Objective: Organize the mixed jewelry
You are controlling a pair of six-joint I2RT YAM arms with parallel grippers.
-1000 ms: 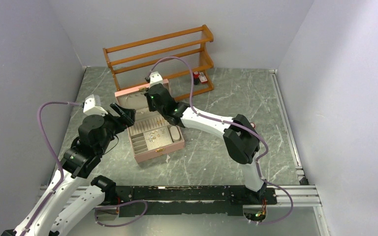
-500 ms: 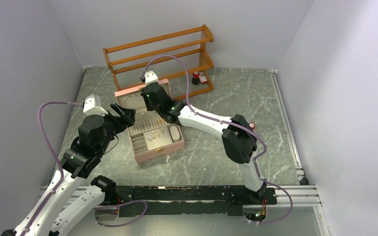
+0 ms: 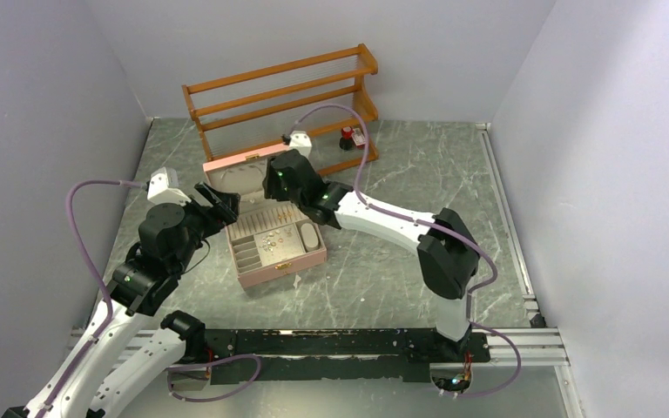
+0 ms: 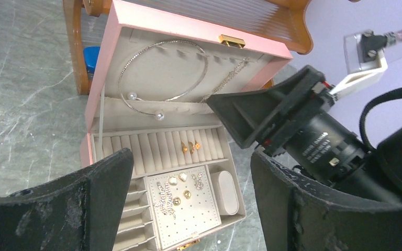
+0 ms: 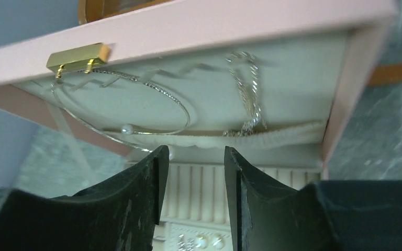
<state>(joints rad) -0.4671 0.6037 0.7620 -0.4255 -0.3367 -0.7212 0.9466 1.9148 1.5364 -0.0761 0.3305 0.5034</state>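
Since a second ago the right hand (image 5: 191, 157) has let go, its fingers now parted and empty, and its wrist has swung rightward before the raised lid of the pink box (image 4: 136, 15). The left hand (image 4: 191, 172) stays spread wide and empty beside the box. The mixed jewelry (image 4: 180, 191) lies on the box's padded tray.

Grey-green marbled table (image 3: 383, 261) enclosed at left, back and right by plain pale lavender walls (image 3: 610, 174) under even, diffuse light, with a slatted wooden rack (image 3: 279, 96) near the back wall, a metal rail (image 3: 507, 218) along the table's right edge and a black bar (image 3: 340, 341) across its near edge.
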